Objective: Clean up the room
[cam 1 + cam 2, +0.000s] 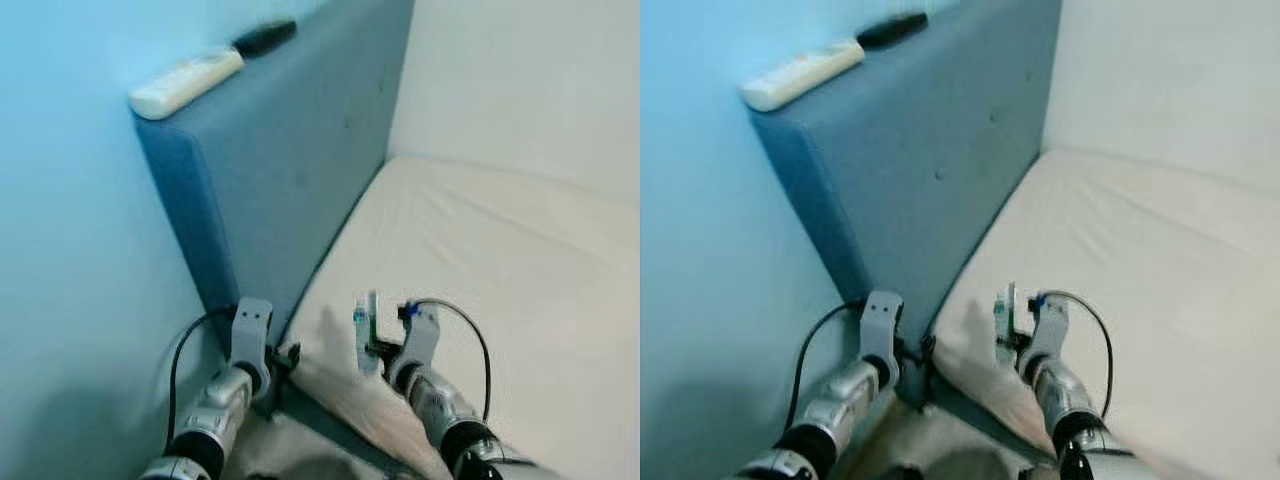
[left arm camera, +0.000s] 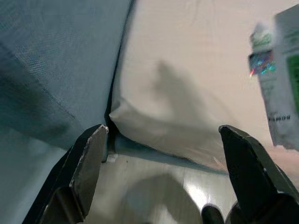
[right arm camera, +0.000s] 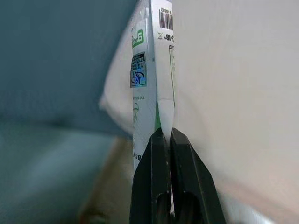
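My right gripper (image 3: 163, 140) is shut on a thin white and green packet (image 3: 152, 70) with a barcode and a shiny sticker. I hold the packet (image 1: 364, 330) upright over the near corner of the cream mattress (image 1: 500, 260). My left gripper (image 2: 163, 154) is open with nothing between its fingers, low by the corner where the blue headboard (image 1: 290, 150) meets the mattress. The packet (image 2: 275, 79) also stands at the edge of the left wrist view. A white remote (image 1: 185, 84) and a black remote (image 1: 265, 38) lie on top of the headboard.
A light blue wall (image 1: 70, 250) runs along my left, close to the headboard. A white wall (image 1: 530, 80) stands behind the mattress. Pale floor (image 2: 154, 186) lies below the mattress corner.
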Available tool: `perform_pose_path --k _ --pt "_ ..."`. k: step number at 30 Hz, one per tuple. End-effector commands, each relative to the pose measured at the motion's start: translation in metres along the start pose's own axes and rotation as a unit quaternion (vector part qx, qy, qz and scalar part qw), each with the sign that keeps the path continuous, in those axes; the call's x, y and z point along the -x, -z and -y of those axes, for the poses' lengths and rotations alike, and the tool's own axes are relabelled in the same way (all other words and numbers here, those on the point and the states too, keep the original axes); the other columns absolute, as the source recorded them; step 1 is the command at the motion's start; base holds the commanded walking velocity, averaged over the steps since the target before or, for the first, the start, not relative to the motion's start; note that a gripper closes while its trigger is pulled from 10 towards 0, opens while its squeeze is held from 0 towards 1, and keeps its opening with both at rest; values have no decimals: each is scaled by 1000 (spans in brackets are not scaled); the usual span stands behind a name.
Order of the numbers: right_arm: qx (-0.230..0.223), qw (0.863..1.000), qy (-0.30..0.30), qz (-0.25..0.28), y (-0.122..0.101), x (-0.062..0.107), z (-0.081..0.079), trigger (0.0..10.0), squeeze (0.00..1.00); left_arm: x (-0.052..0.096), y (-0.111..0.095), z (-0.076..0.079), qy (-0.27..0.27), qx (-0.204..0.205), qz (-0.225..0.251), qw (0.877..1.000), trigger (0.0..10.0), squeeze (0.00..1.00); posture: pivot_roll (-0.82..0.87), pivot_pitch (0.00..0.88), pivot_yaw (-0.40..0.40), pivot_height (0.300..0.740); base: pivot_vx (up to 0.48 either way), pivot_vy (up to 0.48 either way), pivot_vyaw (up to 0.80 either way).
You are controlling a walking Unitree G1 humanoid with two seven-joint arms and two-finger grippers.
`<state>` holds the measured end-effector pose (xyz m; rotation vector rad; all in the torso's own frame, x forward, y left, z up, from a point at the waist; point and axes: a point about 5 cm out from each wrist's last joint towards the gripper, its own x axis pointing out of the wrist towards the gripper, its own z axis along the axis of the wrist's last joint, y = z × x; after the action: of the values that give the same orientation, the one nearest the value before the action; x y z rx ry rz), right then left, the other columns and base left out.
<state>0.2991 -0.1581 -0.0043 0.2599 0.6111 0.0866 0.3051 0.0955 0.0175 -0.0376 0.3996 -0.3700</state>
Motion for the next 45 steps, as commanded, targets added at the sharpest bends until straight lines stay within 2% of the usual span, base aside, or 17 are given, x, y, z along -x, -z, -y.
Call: perform_pose_path --k 1,2,3,4,5,10,14,17,18,20,23,28,29,32,38,45 --pt "10 998 36 -58 30 8 14 10000 0 8 23 -8 -6 -18 -54 998 10000 0 -25 0 -1 684 0 0 0" --pt "14 996 45 -70 36 10 17 10000 0 11 27 -16 -20 -10 -66 998 10000 0 -25 0 -1 689 0 0 0" --pt "14 996 45 -70 36 10 17 10000 0 11 27 -16 -20 -10 -66 998 10000 0 -25 0 -1 689 0 0 0" --pt "23 995 56 -85 44 13 22 10000 0 18 37 -29 -46 3 -88 995 10000 0 -17 0 3 699 0 0 0" --pt "27 994 61 -90 47 15 25 10000 0 23 44 -35 -57 15 -100 993 10000 0 -14 0 5 704 0 0 0" --pt "26 992 72 -98 52 18 29 10000 0 36 62 -48 -90 43 -129 987 10000 0 -13 0 10 724 0 0 0" --pt "26 992 79 -99 53 19 32 10000 0 62 95 -61 -141 80 -177 971 10000 0 -5 0 9 740 0 0 0" --pt "30 991 81 -99 53 19 32 10000 0 70 104 -63 -150 85 -191 966 10000 0 -5 0 9 740 0 0 0" --pt "36 991 81 -98 53 19 32 10000 0 77 113 -63 -154 83 -210 962 10000 0 -5 0 9 740 0 0 0" --pt "36 991 81 -98 53 19 32 10000 0 77 113 -63 -154 83 -210 962 10000 0 -5 0 9 740 0 0 0" --pt "51 990 86 -101 54 19 32 10000 0 89 127 -64 -164 88 -231 955 10000 0 13 0 1 740 0 0 0" --pt "56 989 89 -105 55 20 33 10000 0 94 132 -66 -172 88 -243 951 10000 0 13 0 1 740 0 0 0" --pt "65 987 93 -115 60 22 35 10000 0 100 138 -66 -174 67 -267 946 10000 0 23 0 -11 740 0 0 0" --pt "76 984 99 -130 69 26 38 10000 0 106 146 -63 -165 53 -290 941 10000 0 26 0 -17 740 0 0 0" --pt "85 979 110 -148 79 31 43 10000 0 112 155 -58 -157 41 -305 939 10000 0 30 0 -19 740 -191 0 0" --pt "92 977 113 -154 83 34 46 10000 0 114 156 -58 -159 47 -304 938 10000 0 29 0 -18 740 -206 0 0"
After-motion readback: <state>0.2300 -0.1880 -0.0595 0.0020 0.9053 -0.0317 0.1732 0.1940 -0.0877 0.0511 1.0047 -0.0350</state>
